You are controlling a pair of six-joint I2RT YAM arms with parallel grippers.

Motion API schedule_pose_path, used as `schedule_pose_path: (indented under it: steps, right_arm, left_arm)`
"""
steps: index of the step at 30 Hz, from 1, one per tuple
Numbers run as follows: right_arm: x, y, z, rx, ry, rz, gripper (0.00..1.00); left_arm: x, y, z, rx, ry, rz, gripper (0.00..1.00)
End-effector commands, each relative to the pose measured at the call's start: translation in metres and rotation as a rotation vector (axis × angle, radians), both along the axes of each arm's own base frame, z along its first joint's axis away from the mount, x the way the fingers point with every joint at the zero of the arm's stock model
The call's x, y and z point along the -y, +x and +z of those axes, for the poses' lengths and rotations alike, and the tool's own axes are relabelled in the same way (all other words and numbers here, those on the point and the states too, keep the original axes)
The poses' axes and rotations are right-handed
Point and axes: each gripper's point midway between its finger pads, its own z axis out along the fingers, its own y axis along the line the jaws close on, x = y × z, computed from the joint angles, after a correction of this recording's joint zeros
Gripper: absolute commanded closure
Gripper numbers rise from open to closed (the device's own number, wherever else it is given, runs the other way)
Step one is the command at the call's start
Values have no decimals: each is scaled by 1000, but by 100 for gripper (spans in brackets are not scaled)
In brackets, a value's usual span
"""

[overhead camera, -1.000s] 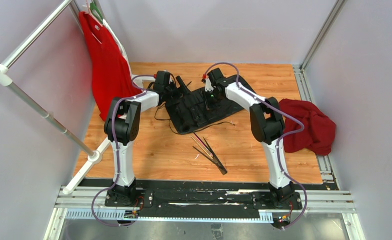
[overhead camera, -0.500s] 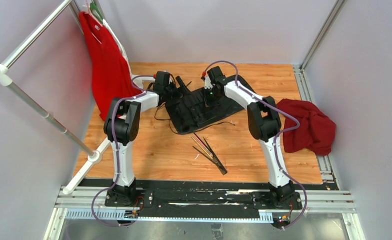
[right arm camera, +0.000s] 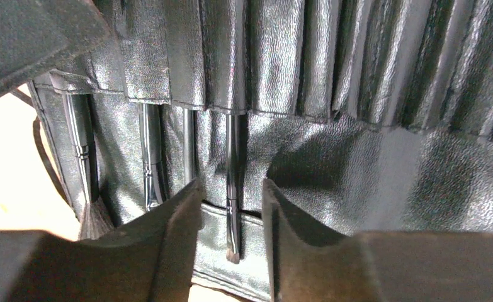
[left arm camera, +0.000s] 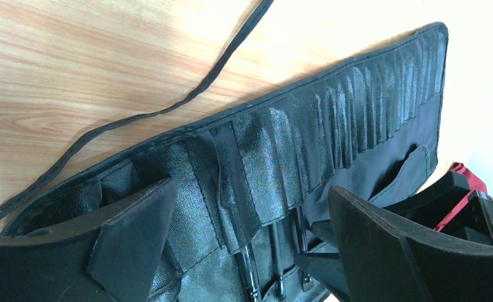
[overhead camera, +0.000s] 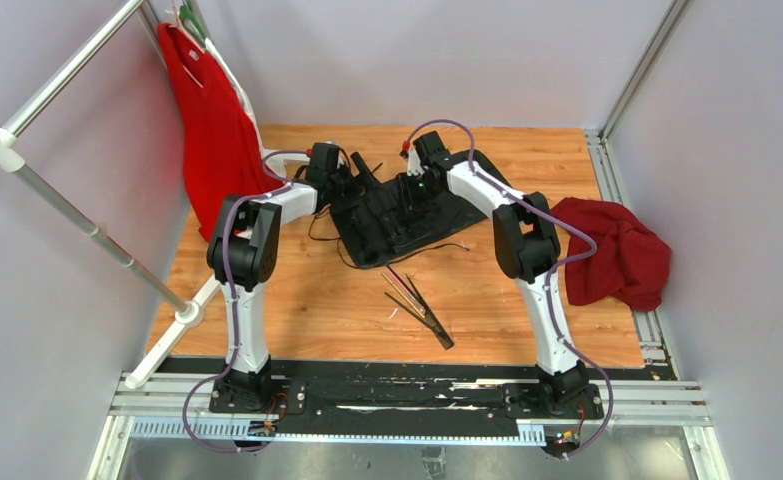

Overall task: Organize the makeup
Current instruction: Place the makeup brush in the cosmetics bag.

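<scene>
Visibility is being a pain from the top view: both grippers are sitting over the black roll [overhead camera: 397, 215] and their fingers are blending right into it. The wrist views are helping, though. The left gripper [left arm camera: 250, 207] is hovering above the roll's pocket row with its fingers spread wide and nothing between them. The right gripper [right arm camera: 231, 189] is hanging low over the roll with its fingers partly apart. One slotted brush [right arm camera: 232, 220] is lying in that gap, not pinched. More tucked brushes [right arm camera: 149, 157] are poking out of pockets just beside it, their upper ends hiding under the flaps.

The loose brushes [overhead camera: 419, 300] are lying just in front of the roll, toward the arm bases, and they're overlapping too much to count.

Compared with a second ago, the right arm's elbow is sitting a bit closer to the roll, and the loose brushes are lying exactly where they were.

Everything is resting on a wooden table [overhead camera: 297, 290]. A cord [left arm camera: 136, 116] is trailing off the roll. A dark red cloth [overhead camera: 617, 250] is bunching up to the right of the roll, a red garment [overhead camera: 212, 130] is hanging from a rack [overhead camera: 67, 75] to its left, and plain grey walls are closing it all in.
</scene>
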Motion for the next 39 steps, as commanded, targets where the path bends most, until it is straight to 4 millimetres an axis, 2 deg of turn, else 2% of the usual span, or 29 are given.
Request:
schedule_pose_path:
  steps: [1, 5, 9, 10, 11, 13, 16, 18, 24, 28, 33, 39]
  right_arm:
    - [7, 9, 7, 35, 9, -7, 56]
    - [14, 4, 25, 82, 3, -3, 53]
    - [27, -11, 51, 134, -9, 7, 53]
    - [30, -17, 57, 145, -12, 11, 53]
    - [33, -23, 72, 178, -4, 15, 53]
    - [39, -39, 90, 227, -10, 32, 53]
    - [47, -67, 101, 285, -46, 56, 53]
    - [48, -89, 102, 307, -64, 86, 53]
    - [48, -165, 79, 327, -153, 219, 53]
    - [41, -207, 66, 341, -158, 287, 53]
    - [35, -242, 54, 333, -131, 335, 53]
    - [28, -265, 39, 309, -128, 385, 54]
  left_arm:
    - [-22, -38, -47, -192, 83, 19, 2]
    - [-22, -37, -47, -190, 83, 17, 2]
    - [-22, -36, -45, -188, 83, 18, 2]
    - [-21, -36, -45, -187, 83, 17, 2]
    - [-21, -35, -44, -185, 83, 17, 2]
    - [-21, -35, -43, -184, 83, 16, 2]
    - [-21, -34, -43, -182, 82, 15, 2]
    - [-21, -34, -44, -184, 82, 15, 2]
    - [-21, -32, -42, -180, 85, 13, 2]
    - [-21, -32, -41, -179, 85, 13, 2]
    - [-22, -33, -42, -181, 87, 14, 2]
    - [-22, -34, -43, -182, 84, 16, 2]
